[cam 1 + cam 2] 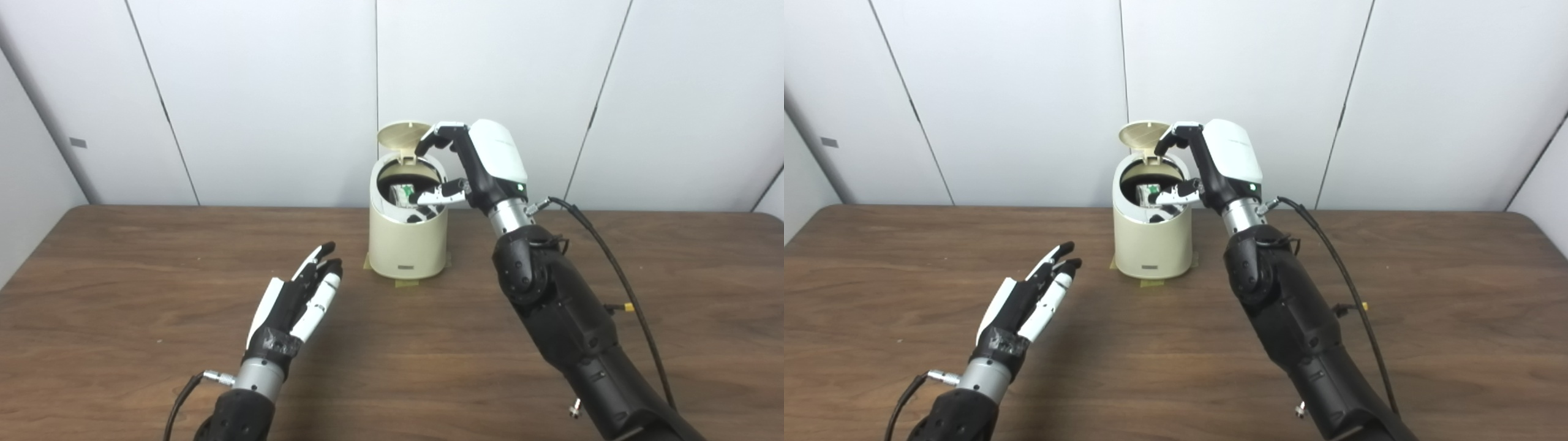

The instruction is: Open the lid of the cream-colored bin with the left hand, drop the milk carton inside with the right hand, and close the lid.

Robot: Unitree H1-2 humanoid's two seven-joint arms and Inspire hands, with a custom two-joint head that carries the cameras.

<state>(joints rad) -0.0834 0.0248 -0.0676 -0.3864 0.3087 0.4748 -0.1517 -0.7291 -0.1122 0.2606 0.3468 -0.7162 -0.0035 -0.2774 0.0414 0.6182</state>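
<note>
The cream-colored bin [407, 245] stands at the back middle of the table, its round lid [401, 136] swung up and open behind the mouth. Inside the dark opening lies the milk carton [402, 195], white with green print, only partly visible. My right hand [484, 159] hovers over the bin's right rim, mostly closed; its upper fingers curl near the raised lid's edge and its thumb points into the mouth beside the carton. My left hand [300, 300] floats low over the table, left of and in front of the bin, open with fingers stretched toward it.
Yellowish tape [404, 283] shows under the bin's base. The brown wooden table [122, 275] reaches back to white wall panels just behind the bin. A black cable [612, 263] loops off my right forearm.
</note>
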